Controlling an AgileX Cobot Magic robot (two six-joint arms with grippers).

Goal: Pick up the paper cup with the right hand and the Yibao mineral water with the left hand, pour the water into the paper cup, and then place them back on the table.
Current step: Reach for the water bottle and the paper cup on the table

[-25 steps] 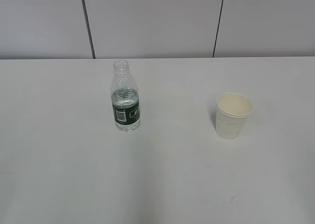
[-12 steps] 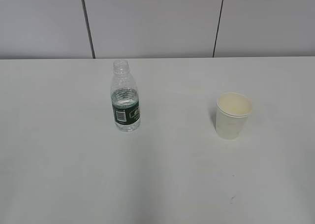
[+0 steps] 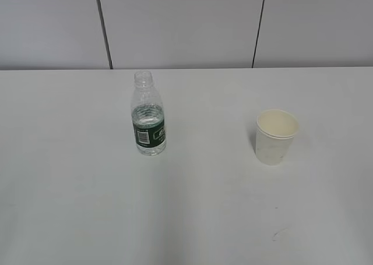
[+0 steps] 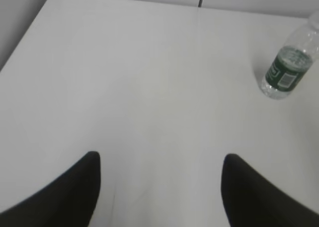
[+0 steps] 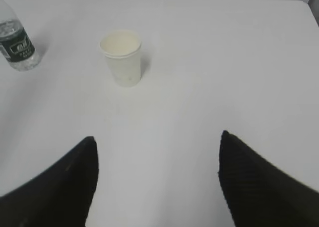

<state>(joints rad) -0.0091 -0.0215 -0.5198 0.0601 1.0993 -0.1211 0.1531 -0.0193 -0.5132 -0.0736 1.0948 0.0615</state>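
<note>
The Yibao mineral water bottle (image 3: 149, 118) stands upright and capless on the white table (image 3: 186, 207), left of centre, with water up to its green label. The paper cup (image 3: 276, 136) stands upright and looks empty at the right. Neither arm shows in the exterior view. In the left wrist view my left gripper (image 4: 160, 159) is open and empty over bare table, and the bottle (image 4: 288, 70) stands far off at the upper right. In the right wrist view my right gripper (image 5: 157, 137) is open and empty; the cup (image 5: 121, 57) stands ahead to the left, and the bottle (image 5: 16, 41) is at the far left edge.
A grey panelled wall (image 3: 186, 26) rises behind the table's far edge. A small dark speck (image 3: 275, 236) lies on the tabletop near the front right. The table's left edge and far corner (image 4: 50, 0) show in the left wrist view.
</note>
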